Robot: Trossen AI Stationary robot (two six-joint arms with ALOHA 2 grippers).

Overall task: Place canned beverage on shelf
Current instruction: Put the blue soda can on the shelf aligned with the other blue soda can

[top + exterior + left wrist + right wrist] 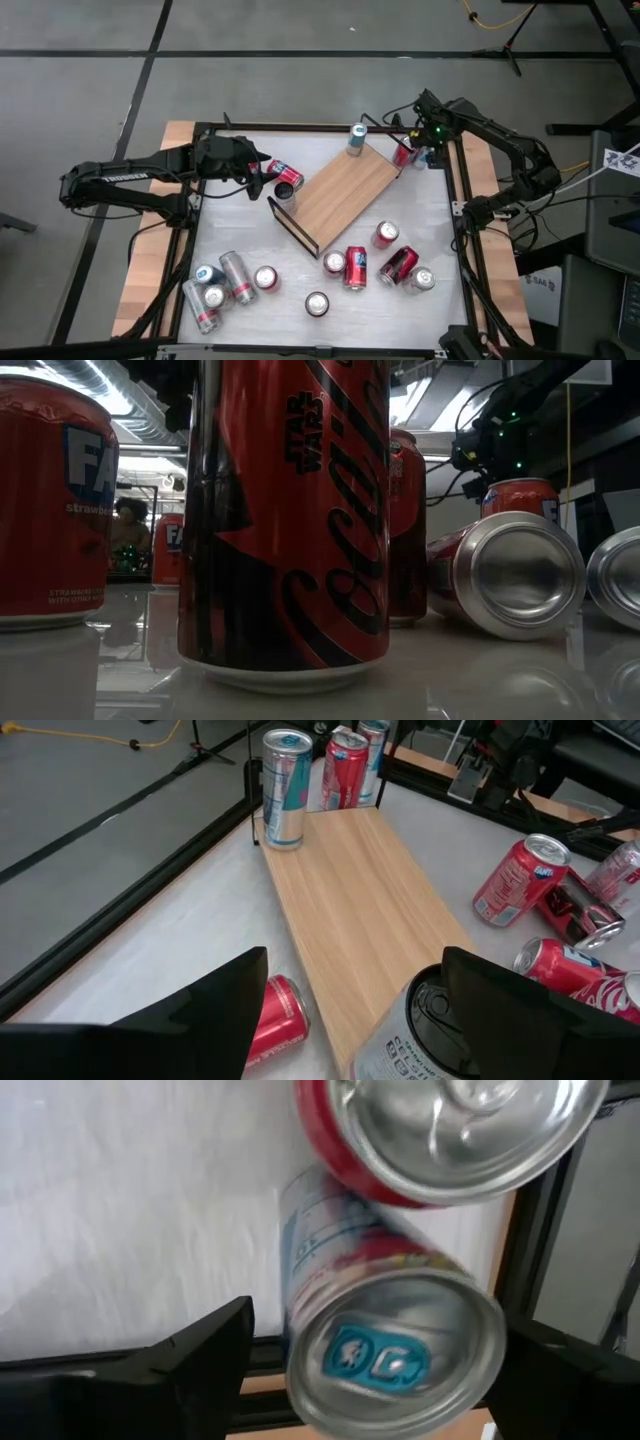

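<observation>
shelf (345, 190) lies slantwise mid-desk, a tall silver-blue can (357, 139) upright at its far end. left claw (258, 177) hangs by the shelf's near-left end, fingers spread around a dark can (420, 1035), a red can (285, 176) lying beside it. right claw (418, 152) sits at the far right corner, fingers spread around a blue-tabbed can (390, 1345), a red-sided can (450, 1130) touching it.

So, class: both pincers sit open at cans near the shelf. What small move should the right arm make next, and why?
Probably close the right pincer on the silver can with the blue tab. Its fingers stand open on either side of that can, beside a red can, and the shelf holds only two cans so far.
</observation>
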